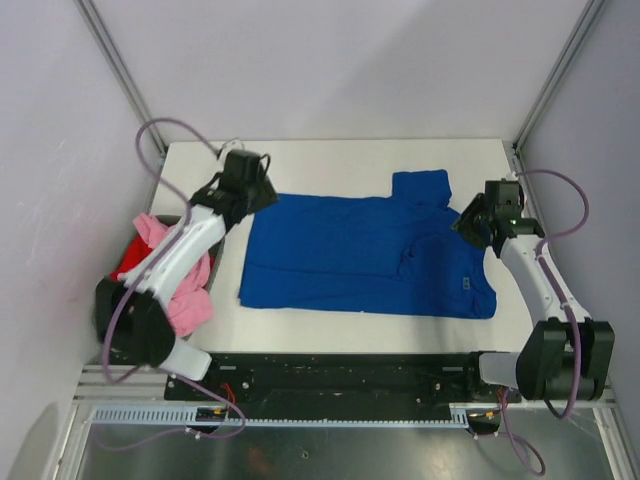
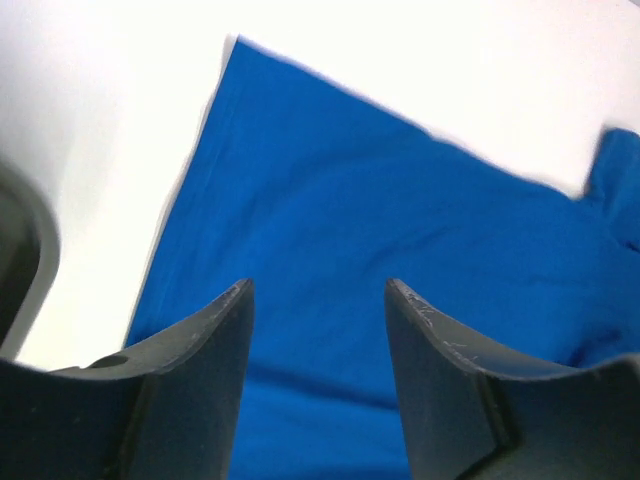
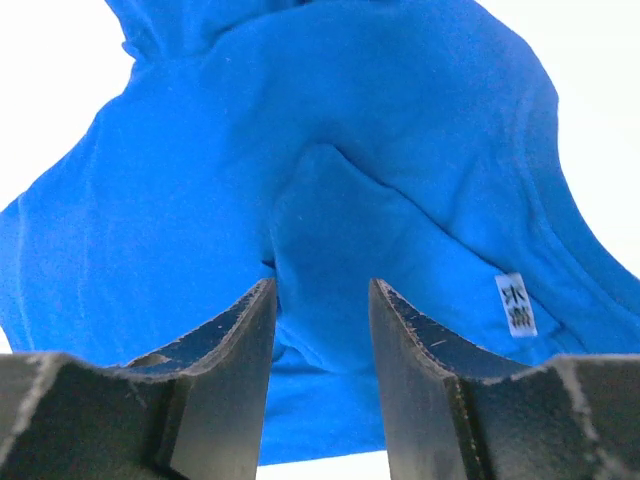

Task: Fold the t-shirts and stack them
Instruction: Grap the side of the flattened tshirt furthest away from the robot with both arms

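Royal blue t-shirt (image 1: 350,255) lies spread across the counter (image 1: 330,160) seen from above; pink t-shirt (image 1: 190,300) and red t-shirt (image 1: 130,262) are heaped at nine o'clock. Left wrist: left end effector (image 2: 318,290) wide, empty, over blue cloth. Right wrist: right end effector (image 3: 322,285) parted, empty, above a crease.

Royal blue t-shirt (image 1: 350,255), white tag (image 3: 515,305); pink t-shirt (image 1: 190,305); red t-shirt (image 1: 128,265).
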Controlling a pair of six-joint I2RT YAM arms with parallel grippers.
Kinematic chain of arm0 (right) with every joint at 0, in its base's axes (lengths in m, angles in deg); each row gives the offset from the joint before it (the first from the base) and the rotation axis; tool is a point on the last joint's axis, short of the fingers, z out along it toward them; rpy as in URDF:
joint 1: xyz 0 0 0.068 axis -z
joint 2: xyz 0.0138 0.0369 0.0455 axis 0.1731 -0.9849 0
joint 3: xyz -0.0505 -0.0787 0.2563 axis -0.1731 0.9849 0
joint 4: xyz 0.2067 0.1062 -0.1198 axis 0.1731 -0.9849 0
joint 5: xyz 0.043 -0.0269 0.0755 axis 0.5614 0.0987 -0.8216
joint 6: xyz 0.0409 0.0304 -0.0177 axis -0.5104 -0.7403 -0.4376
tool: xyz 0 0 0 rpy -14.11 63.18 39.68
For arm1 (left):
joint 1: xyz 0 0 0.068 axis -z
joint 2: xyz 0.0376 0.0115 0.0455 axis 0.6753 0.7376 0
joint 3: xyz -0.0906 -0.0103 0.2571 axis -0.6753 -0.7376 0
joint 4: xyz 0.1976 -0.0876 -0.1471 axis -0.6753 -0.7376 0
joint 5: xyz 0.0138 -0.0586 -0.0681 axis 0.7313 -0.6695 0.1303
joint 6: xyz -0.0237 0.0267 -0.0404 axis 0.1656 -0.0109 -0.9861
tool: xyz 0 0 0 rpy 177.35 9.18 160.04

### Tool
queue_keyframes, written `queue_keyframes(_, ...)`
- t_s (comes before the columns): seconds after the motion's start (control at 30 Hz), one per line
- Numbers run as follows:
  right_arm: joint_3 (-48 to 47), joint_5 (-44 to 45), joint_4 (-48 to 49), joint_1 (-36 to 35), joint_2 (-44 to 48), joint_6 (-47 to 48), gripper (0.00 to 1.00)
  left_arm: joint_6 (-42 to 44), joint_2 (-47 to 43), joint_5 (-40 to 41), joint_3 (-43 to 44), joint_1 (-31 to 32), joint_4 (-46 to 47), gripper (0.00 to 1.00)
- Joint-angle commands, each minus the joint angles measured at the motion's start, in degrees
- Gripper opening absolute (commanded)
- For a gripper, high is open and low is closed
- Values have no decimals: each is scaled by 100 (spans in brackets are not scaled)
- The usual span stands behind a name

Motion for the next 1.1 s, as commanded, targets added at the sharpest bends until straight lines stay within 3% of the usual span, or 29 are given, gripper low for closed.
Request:
queue_keyframes(0.0,-460,-260,520,-33,-431,303,47,770,1556,321,1221,-150,20,57)
queue_keyframes(0.2,-626,-467,820,-209,-789,356,47,703,3204,200,2371,-531,17,53)
queue_keyframes(0.43,-920,-470,820,-220,-1156,508,47,647,4263,148,3213,-717,15,50)
queue_keyframes(1.07,-1503,-658,847,-100,-2127,687,47,112,5337,63,4066,-1064,13,40)
